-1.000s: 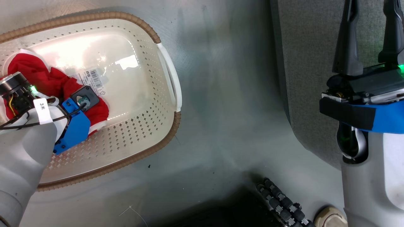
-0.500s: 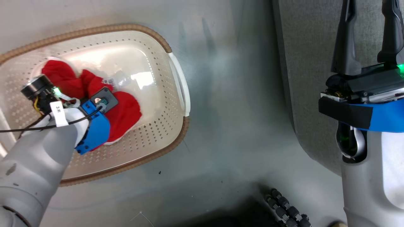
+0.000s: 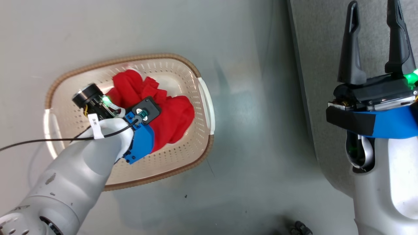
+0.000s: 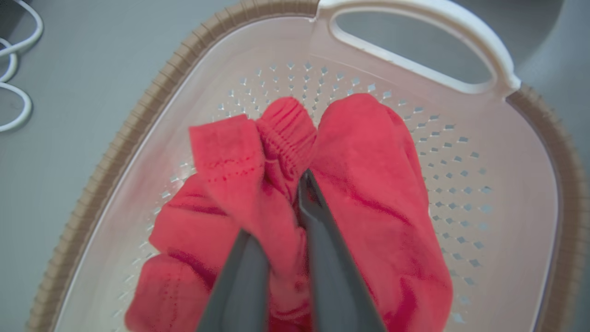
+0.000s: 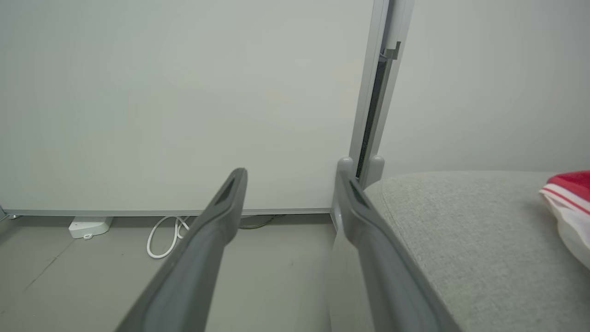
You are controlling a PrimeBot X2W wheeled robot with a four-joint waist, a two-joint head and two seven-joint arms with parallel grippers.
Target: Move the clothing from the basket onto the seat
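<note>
While the left tool (image 4: 282,211) is pinching the bunched red clothing (image 4: 368,161) inside the basket (image 3: 183,155), the right tool (image 3: 373,7) is hovering with its fingers spread beside the seat (image 3: 323,49), where another red-and-white garment (image 5: 569,196) is lying.

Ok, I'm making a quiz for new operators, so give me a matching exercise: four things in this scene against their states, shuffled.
Things:
1. left end effector
2. right end effector
3. basket
4. seat

States:
A. grey, with a red-and-white garment lying on it
B. open, holding nothing
C. cream, standing on the floor
D. shut on a red garment

Pairs: 1-D; 2-B; 3-C; 4-A
</note>
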